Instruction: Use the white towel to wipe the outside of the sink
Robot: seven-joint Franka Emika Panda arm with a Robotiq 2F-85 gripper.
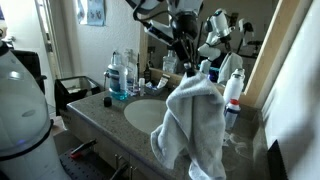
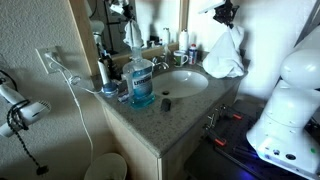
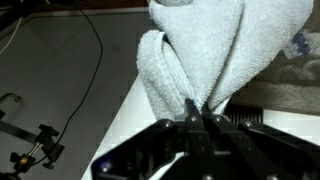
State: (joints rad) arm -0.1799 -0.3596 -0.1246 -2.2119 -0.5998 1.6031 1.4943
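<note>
counter (image 2: 175, 118): speckled stone | sink (image 2: 182, 82): round, set in the counter | white towel (image 1: 195, 125): hangs in the air near the sink | gripper (image 3: 200, 105): fingers pinched tight on the towel's upper fold | blue bottle (image 2: 142, 80): upright beside the sink

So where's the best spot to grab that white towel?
Probably a bunched fold at its top, pinched from above, as the gripper has it. The towel is limp, so held this way it hangs below in loose folds, free for wiping.
</note>
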